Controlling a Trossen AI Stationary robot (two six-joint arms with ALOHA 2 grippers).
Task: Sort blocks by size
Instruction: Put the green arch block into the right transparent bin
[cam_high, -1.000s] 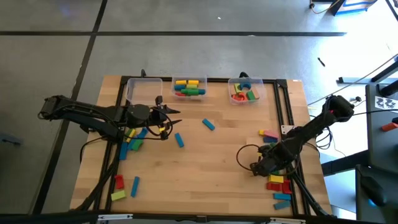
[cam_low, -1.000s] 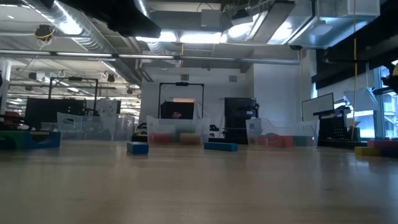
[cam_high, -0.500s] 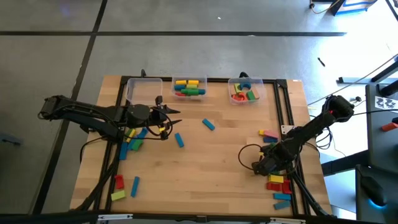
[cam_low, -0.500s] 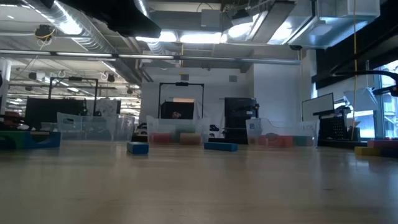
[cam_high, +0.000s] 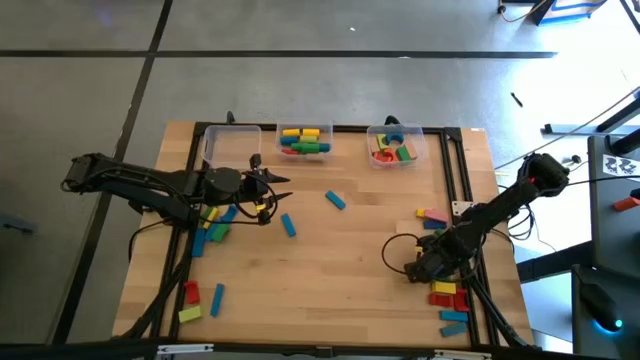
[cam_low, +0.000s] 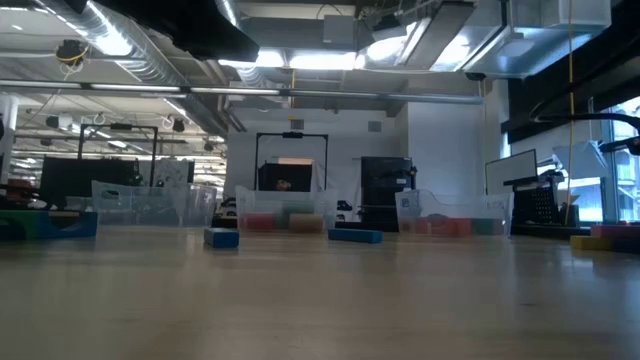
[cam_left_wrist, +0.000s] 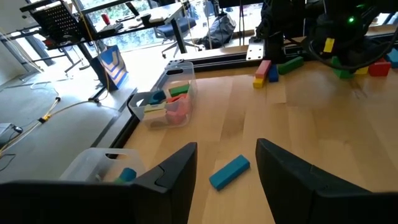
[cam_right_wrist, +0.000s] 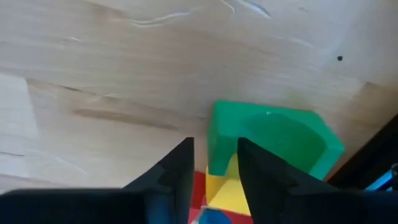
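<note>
Wooden worktop (cam_high: 340, 260), black-framed, with two dark arms and scattered coloured blocks.

Item 1: right tool (cam_right_wrist: 211, 177). Low over the worktop's right side, at the top of a block cluster. The wrist view shows its two dark fingers (cam_right_wrist: 171, 177) set narrowly, a thin gap between them, directly in front of a green block (cam_right_wrist: 273, 140) with an arched cut-out. A yellow block (cam_right_wrist: 230, 190) sits in the gap, with red beside it. Whether the fingers are pressing on a block or just short of it cannot be told; the high view is too coarse there.

Item 2: right-side cluster (cam_high: 449, 297). Red, yellow and blue blocks just behind the right tool; a pink block (cam_high: 433, 215) and others lie ahead of it, toward the bins.

Item 3: left tool (cam_left_wrist: 227, 165). Hovering above the worktop's left side, released, fingers well apart and nothing between them. A blue block (cam_left_wrist: 229, 172) lies on the wood just ahead of it, in line with the gap.

Item 4: left-side pile (cam_high: 212, 225). Blue, green and yellow blocks beneath and beside the left arm.

Item 5: three clear bins along the far edge; the middle bin (cam_high: 305, 141) and the right bin (cam_high: 394, 146) hold blocks.
</note>
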